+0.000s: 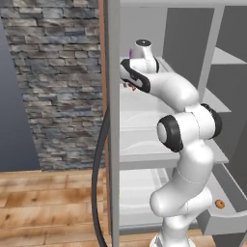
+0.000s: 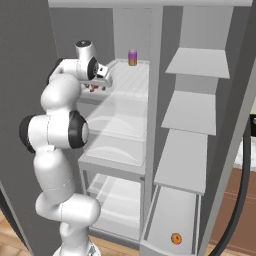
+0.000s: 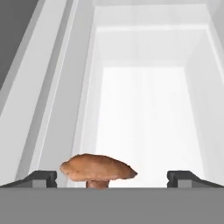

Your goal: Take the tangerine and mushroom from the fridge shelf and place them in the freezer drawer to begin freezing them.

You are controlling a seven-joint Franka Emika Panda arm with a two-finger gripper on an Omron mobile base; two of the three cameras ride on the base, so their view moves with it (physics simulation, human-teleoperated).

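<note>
The mushroom (image 3: 98, 168) sits on the upper fridge shelf (image 2: 125, 85), and in the hand view it stands between the two spread fingertips (image 3: 37, 178), nearer the left one, with clear space on the right. The gripper (image 3: 112, 179) is wide open and holds nothing; whether either tip touches the cap is hard to tell, but there looks to be a small gap on each side.

The tangerine (image 2: 175, 238) already lies in the freezer drawer (image 2: 150, 245) at the bottom, so that half of the task looks done and the step in hand is the pick of the mushroom. The next move calls for a little more advance, so the tips reach past the cap's edge, perhaps a small shift to centre it, then a close on the cap or stem. After that comes a lift clear of the shelf and a long swing down to the drawer.

In the base views the mushroom is only a small brown speck under the hand (image 2: 100, 72), mostly hidden by the wrist. Its stem is cut off at the bottom of the hand view. A purple can (image 2: 132, 57) stands at the back of the same shelf, well apart.
</note>
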